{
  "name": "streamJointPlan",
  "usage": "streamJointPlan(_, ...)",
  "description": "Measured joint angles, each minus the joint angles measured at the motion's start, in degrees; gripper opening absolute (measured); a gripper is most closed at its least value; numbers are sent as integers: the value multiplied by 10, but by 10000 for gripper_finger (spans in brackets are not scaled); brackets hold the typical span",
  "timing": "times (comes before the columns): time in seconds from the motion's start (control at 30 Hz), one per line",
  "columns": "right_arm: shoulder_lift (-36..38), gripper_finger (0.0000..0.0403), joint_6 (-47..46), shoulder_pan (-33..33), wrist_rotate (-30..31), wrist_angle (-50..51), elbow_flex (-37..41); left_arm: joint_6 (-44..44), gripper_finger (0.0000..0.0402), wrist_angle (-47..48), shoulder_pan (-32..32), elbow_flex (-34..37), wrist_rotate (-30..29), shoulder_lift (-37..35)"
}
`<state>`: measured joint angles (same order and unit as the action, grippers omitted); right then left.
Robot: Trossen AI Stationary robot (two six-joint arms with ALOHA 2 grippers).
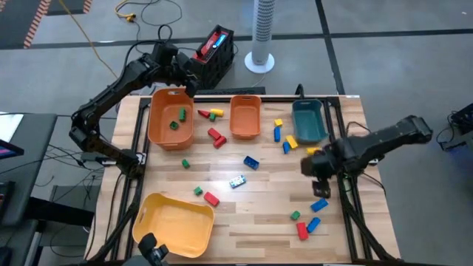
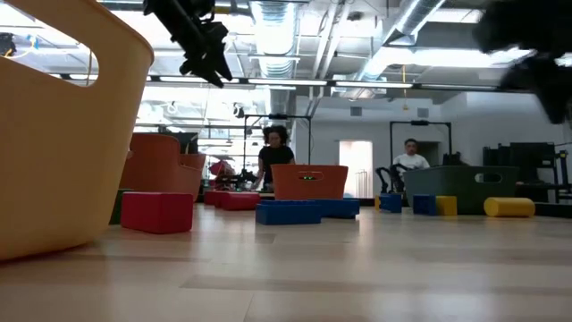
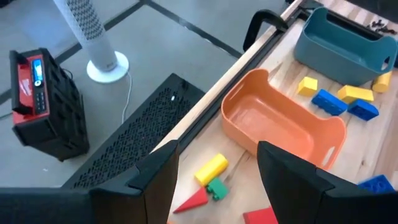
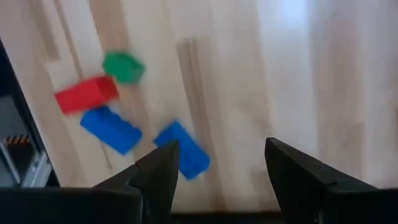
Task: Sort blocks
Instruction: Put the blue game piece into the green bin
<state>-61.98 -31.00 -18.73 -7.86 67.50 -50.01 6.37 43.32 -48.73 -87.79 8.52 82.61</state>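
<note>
Our right tool (image 1: pixel 319 177) hangs over the right side of the bench (image 1: pixel 259 222), released and holding nothing; its wrist view shows the gap between its fingers bare. Just under and ahead of it lies a blue brick (image 4: pixel 182 149), with another blue brick (image 4: pixel 112 129), a red brick (image 4: pixel 86 94) and a green brick (image 4: pixel 123 66) a little farther on. We judge this to be the reach for the next pick: the tool needs to centre over one brick, most likely the nearest blue one, come down and close across its narrow sides without nudging its neighbours.

Our left tool (image 1: pixel 188 74) sits high at the back edge of the large orange bin (image 1: pixel 159 125), also released and empty; it looks done with a drop there.

That large orange bin holds two green bricks (image 1: pixel 177 120). The smaller orange bin (image 3: pixel 283 127) beside it is empty, as its inside shows plainly. Nothing shows in the teal bin (image 1: pixel 309 122) or the tilted yellow bin (image 1: pixel 174 225) at the front left. Most of the bricks are still loose on the bench, between the bins and across the middle, so the sorting looks to be at an early stage
</note>
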Motion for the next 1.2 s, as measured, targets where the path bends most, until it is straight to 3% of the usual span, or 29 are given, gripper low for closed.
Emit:
streamJointPlan(0.27,25,249,-32,-139,6,-76,100,-70,212,12,4,0,-5,-1)
streamJointPlan(0.43,7,249,-27,-195,10,-107,108,-120,212,15,15,0,-6,-1)
streamJointPlan(0.6,-27,249,48,-244,70,-163,108,-127,212,5,33,0,-24,-2)
streamJointPlan(0.73,-74,249,41,-278,114,-185,108,-132,212,19,41,-4,-29,-2)
streamJointPlan(0.93,-149,249,3,-326,117,-212,110,-113,212,46,41,-49,-41,-2)
streamJointPlan(1.2,-194,249,-54,-362,117,-249,110,-75,212,64,40,-99,-62,-2)
